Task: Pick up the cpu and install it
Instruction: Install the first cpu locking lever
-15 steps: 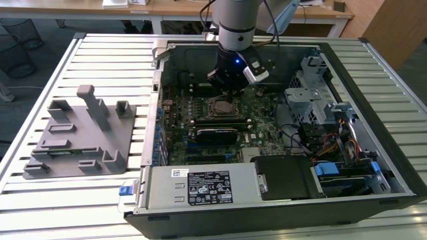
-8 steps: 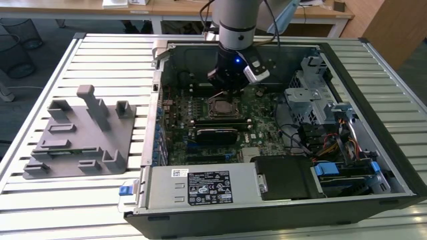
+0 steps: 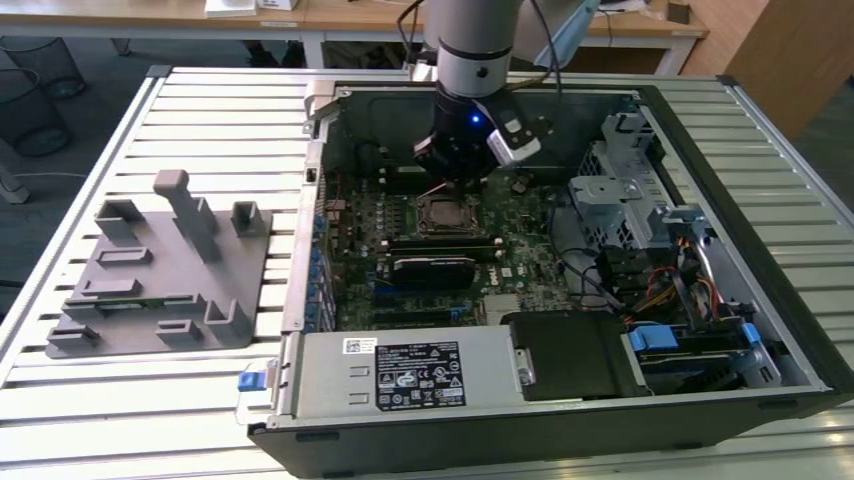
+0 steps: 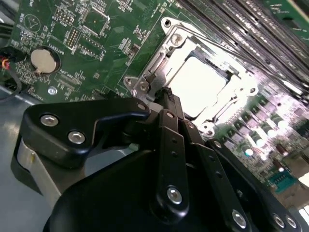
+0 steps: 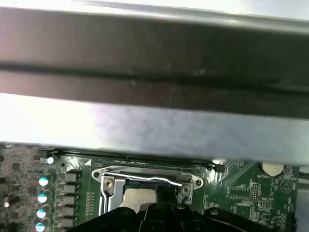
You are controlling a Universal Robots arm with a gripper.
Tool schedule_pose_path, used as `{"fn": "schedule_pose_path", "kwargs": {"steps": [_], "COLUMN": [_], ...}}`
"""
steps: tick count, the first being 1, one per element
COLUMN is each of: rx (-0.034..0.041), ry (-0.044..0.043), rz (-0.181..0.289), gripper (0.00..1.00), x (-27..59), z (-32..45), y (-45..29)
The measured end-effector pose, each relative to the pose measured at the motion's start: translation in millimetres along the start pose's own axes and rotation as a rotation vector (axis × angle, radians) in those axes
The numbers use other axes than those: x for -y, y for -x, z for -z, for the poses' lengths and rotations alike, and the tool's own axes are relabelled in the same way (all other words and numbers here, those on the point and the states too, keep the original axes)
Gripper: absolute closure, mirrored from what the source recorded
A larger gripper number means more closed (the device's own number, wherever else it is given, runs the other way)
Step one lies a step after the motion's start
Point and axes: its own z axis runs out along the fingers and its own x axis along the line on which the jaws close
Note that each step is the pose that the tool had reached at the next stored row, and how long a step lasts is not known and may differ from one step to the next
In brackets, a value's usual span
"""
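The cpu, a silvery square glaring under the light, lies flat inside the metal socket frame on the green motherboard. In the second wrist view my gripper is shut, its black tips together at the near edge of the socket, beside the cpu and holding nothing. In the exterior view the gripper hangs inside the open computer case, just above the socket. In the first wrist view the cpu shows as a pale patch under the socket's thin wire lever.
The open case lies on a slatted metal table. A grey plastic holder tray sits at the exterior view's left. Drive cages and cables fill the case's right side; a power supply is at the front.
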Motion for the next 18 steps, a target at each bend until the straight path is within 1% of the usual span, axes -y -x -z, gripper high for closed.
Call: {"fn": "schedule_pose_path", "kwargs": {"steps": [3, 6, 8, 12, 14, 17, 18], "rx": [0.0003, 0.0039, 0.0065, 0.0101, 0.0106, 0.0106, 0.0106], "ry": [0.0002, 0.0, 0.0, 0.0005, 0.0005, 0.0002, 0.0002], "rz": [0.0, 0.0, 0.0, 0.0, 0.0, 0.0, 0.0], "gripper": [0.89, 0.89, 0.89, 0.89, 0.89, 0.89, 0.89], "x": [-0.1, -0.4, -0.8, -2.3, -6.8, -19.6, -22.3], "z": [5.0, 5.8, 7.6, 14.0, 15.0, 15.1, 15.0], "y": [-3.8, -14.1, -19.1, -21.2, -21.0, -20.1, -19.8]}}
